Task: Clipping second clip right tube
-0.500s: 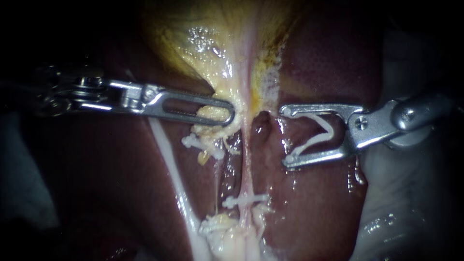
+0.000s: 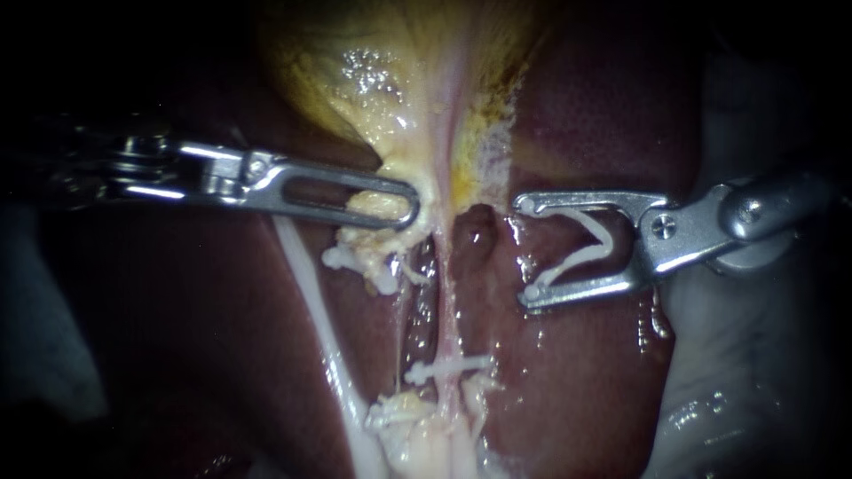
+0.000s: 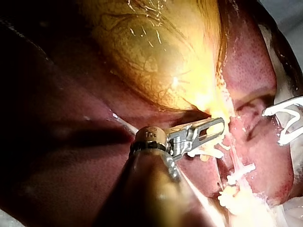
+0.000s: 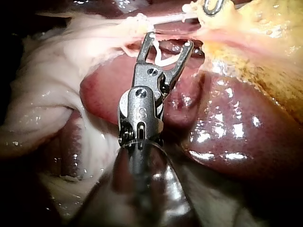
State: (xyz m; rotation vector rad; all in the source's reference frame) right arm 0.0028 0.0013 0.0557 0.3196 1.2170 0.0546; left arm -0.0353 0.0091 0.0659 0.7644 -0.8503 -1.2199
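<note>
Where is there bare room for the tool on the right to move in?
Bare liver lies free between the right instrument, carrying its loaded clip, and the right tube, above the lower clip. It is crowded around the left instrument, which grips the gallbladder beside the upper clip.

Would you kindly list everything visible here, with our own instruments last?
gallbladder: one, yellow, top centre of the endoscope view
liver: one, dark red, beneath and around everything
tubes: two it seems, pale pink, running down from the gallbladder
applied clips: at least two, white, across the tubes
loaded clip: one, white, open, beside the tubes
pale strand: one, white, over the liver
left instrument: one, silver, gripping the gallbladder's lower end
right instrument: one, silver, holding the loaded clip
</note>
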